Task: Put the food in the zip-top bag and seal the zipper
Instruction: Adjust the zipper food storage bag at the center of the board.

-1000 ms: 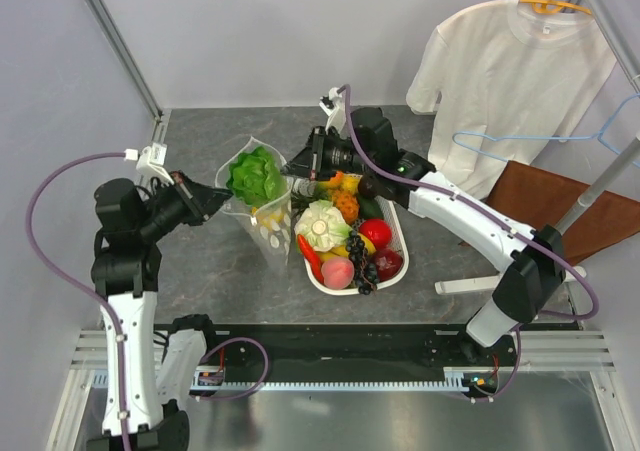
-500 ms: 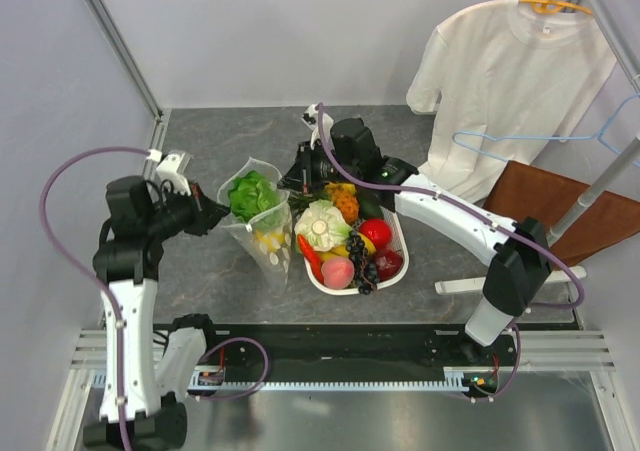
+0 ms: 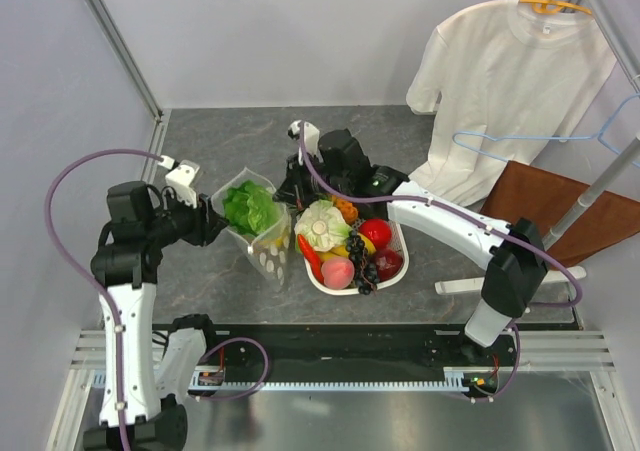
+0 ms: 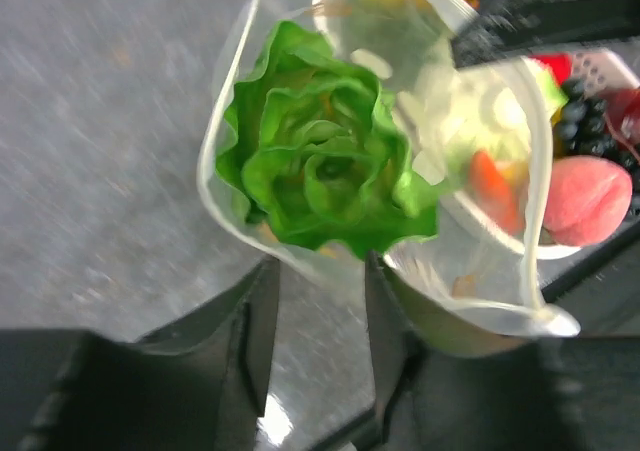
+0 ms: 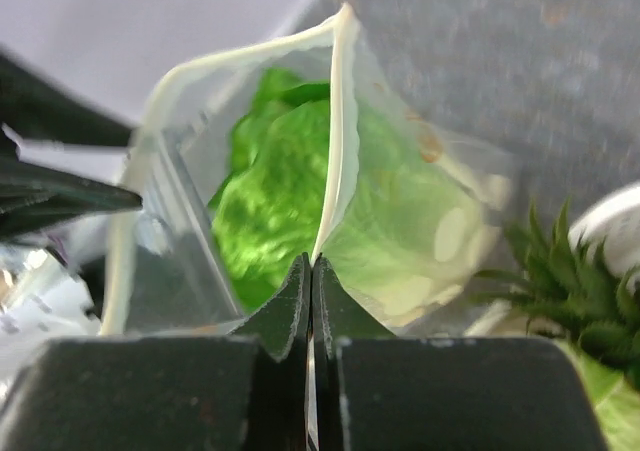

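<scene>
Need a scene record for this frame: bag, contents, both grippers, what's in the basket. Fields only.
bag: zip-top bag held up over the table, mouth up and open
zipper: unsealed
in bag: lettuce
left gripper: open, fingers apart at the bag's rim
right gripper: shut on the bag's rim strip
basket: beside the bag, holds peach, red fruit, grapes and more

Bright, even light; wrist views motion-blurred, esp. left, fingers soft.
</scene>
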Available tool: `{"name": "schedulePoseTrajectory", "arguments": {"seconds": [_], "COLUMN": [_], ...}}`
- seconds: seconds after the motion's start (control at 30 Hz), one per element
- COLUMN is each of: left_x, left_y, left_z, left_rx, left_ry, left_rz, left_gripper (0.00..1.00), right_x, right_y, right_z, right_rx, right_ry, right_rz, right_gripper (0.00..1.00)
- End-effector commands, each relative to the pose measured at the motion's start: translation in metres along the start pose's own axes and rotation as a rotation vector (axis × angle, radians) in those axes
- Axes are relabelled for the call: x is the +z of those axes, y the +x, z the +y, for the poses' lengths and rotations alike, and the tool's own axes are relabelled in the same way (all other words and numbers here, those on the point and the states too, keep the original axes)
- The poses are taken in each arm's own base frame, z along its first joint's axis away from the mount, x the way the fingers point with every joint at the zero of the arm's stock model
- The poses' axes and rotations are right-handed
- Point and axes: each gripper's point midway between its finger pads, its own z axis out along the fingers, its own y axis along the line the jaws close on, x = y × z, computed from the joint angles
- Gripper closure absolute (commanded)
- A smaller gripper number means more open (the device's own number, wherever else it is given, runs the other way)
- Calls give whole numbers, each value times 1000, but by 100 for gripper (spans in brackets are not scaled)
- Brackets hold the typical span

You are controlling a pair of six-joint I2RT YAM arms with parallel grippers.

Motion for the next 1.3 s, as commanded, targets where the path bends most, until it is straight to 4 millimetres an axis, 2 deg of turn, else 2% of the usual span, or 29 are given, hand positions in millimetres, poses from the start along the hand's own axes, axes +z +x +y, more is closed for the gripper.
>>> {"name": "schedulePoseTrajectory", "arguments": {"seconds": [0.0,0.03,0.1,0.13,0.2,0.3,0.43,0.6,0.63,0.77,0.8,0.97,1.0,1.03,1.07,1.13,1.17,1.2,1.27], "left_x": [20,21,21,21,22,25,30,38,40,47,48,47,45,41,35,18,5,-4,-17], "left_y": [39,37,30,18,9,-6,-12,-16,-16,-7,-3,13,11,7,-10,-38,-61,-73,-94], "left_z": [13,13,13,11,11,26,43,55,55,49,48,40,40,36,31,6,-3,-13,-21], "left_rx": [-81,-88,-105,-97,-123,-132,-136,-103,-102,-109,-107,-103,-96,-92,-79,-47,-29,-16,-3], "left_ry": [11,13,16,24,28,-32,-91,-100,-87,-25,-17,18,17,28,33,114,127,146,149], "left_rz": [165,166,150,118,98,85,103,115,123,165,174,205,201,194,152,57,-5,-45,-99], "left_gripper": [50,44,37,32,22,22,31,35,39,44,50,65,79,89,98,98,98,98,98], "right_x": [8,6,4,3,2,2,0,-2,-2,-1,-1,0,0,0,0,-3,-5,-12,-19], "right_y": [57,49,39,33,27,25,24,22,22,23,23,25,25,22,18,-5,-17,-41,-59], "right_z": [-31,-27,-23,-18,-16,-15,-13,-13,-13,-14,-13,-14,-14,-12,-9,6,13,26,39], "right_rx": [-23,-36,-48,-59,-69,-77,-85,-96,-97,-93,-94,-81,-76,-76,-70,-83,-76,-82,-74], "right_ry": [66,60,52,39,34,32,29,29,29,29,28,27,24,19,10,-25,-36,-63,-93], "right_rz": [137,109,86,71,56,52,49,44,42,47,46,52,52,44,37,-6,-31,-86,-127], "right_gripper": [100,100,100,100,100,100,100,100,100,100,100,100,100,100,100,100,100,100,100]}}
